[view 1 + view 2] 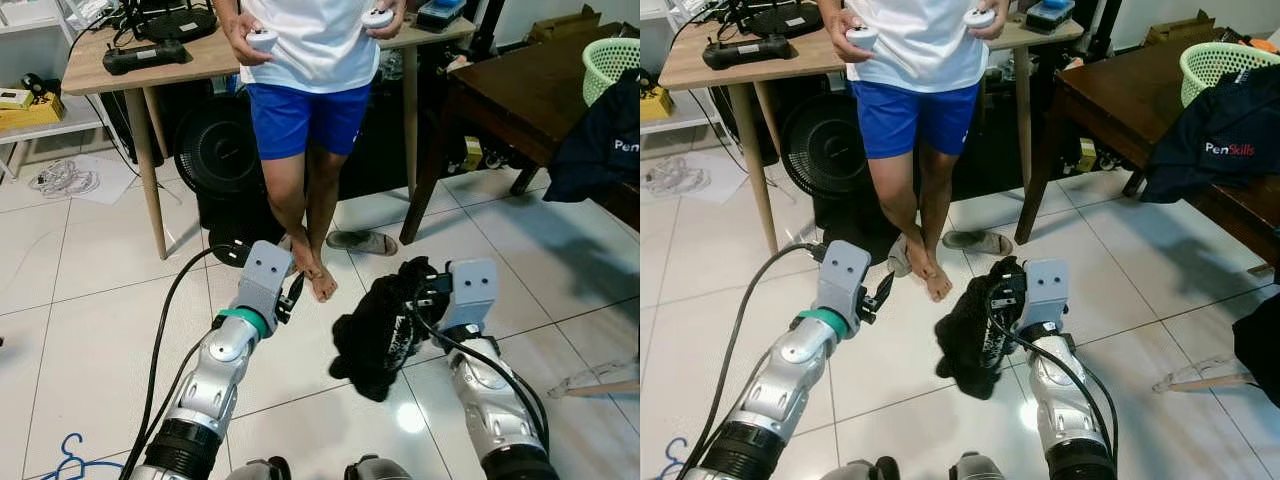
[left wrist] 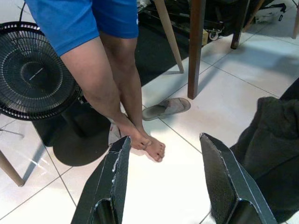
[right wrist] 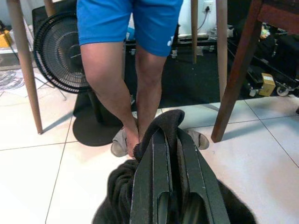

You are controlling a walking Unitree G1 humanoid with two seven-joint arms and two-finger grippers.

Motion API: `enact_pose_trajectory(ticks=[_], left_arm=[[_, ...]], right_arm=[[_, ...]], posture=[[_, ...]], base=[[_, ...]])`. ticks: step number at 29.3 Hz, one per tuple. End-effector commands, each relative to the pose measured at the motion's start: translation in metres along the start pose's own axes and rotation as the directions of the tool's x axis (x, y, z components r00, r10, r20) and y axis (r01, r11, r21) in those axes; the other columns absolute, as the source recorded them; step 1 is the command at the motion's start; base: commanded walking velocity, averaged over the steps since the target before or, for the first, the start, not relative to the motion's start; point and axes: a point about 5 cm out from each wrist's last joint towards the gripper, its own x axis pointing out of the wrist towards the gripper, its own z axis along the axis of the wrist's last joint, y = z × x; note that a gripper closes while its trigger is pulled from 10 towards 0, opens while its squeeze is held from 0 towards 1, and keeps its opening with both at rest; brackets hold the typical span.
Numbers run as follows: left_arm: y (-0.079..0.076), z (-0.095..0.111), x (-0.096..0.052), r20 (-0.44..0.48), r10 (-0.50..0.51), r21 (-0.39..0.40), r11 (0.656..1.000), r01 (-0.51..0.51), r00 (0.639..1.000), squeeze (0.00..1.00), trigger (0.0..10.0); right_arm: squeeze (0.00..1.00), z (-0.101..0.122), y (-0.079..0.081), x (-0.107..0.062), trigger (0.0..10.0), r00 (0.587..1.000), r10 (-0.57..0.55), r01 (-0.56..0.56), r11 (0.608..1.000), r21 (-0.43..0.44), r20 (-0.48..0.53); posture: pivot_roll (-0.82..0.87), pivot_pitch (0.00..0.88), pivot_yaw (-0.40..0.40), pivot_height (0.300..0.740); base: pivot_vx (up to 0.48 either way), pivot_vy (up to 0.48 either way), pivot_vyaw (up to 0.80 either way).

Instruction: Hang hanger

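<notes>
Overhead, black garment [image 1: 382, 335] in right gripper [image 3: 170, 154] fingers.

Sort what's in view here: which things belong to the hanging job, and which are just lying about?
Job:
- black garment, gripped in the right claw
- left claw, open, holding nothing
- blue hanger, on the floor beside the left arm

Lying about:
- black fan
- sandal
- green basket on the dark table
- person with controllers

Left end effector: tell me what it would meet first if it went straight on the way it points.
Probably the person's bare feet. In the left wrist view they lie between the open left end effector fingers, with white floor tile before them. Depth is unclear.
</notes>
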Motion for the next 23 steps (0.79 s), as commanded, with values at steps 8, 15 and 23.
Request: enact_pose_trajectory(ticks=[8, 15, 23], left_arm=[[0.003, -0.001, -0.004, -0.012, 0.000, 0.014, 1.000, 0.000, 1.000, 0.00, 10.0], [0.003, -0.001, -0.004, -0.014, 0.000, 0.017, 1.000, 0.000, 1.000, 0.00, 10.0], [0.002, 0.000, -0.004, -0.013, -0.001, 0.016, 1.000, 0.001, 1.000, 0.00, 10.0]], right_arm=[[0.00, 0.010, 0.007, 0.002, 10.0, 0.998, 0.002, -0.003, 1.000, 0.013, 0.055], [0.00, 0.016, 0.007, 0.003, 10.0, 0.997, 0.002, -0.003, 1.000, 0.012, 0.076], [0.00, 0.021, 0.007, 0.004, 10.0, 0.996, 0.003, -0.004, 1.000, 0.011, 0.091]], posture=[[-0.11, 0.065, 0.099, 0.740], [-0.11, 0.065, 0.099, 0.740], [-0.11, 0.066, 0.097, 0.740]], base=[[0.000, 0.000, 0.00], [0.000, 0.000, 0.00], [0.000, 0.000, 0.00]])
